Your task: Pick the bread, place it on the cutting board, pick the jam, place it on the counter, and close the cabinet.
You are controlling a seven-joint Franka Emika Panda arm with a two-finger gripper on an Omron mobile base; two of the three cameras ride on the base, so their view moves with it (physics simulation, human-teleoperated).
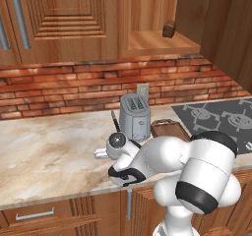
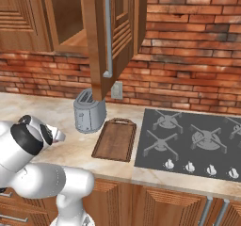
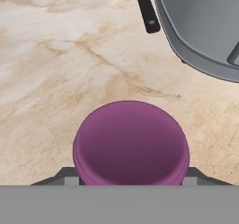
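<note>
The jam (image 3: 130,143), a purple jar seen lid-on from above, sits between my gripper (image 3: 130,181) fingers (image 3: 70,178), which press its two sides. It hangs low over the marbled counter (image 3: 56,69), just left of the toaster; whether it touches the stone I cannot tell. The bread (image 1: 169,28), a dark brown chunk, stands on the shelf of the open cabinet (image 1: 157,42). The cabinet door (image 2: 106,36) swings out over the counter. The cutting board (image 2: 115,139) lies bare between toaster and stove, also in the left base view (image 1: 167,129).
A grey toaster (image 1: 134,116) stands at the back of the counter, close to my hand (image 3: 205,27). A black-handled tool (image 3: 147,10) lies beside it. The dark stovetop (image 2: 197,140) fills the right. The brick wall (image 2: 188,55) closes the back.
</note>
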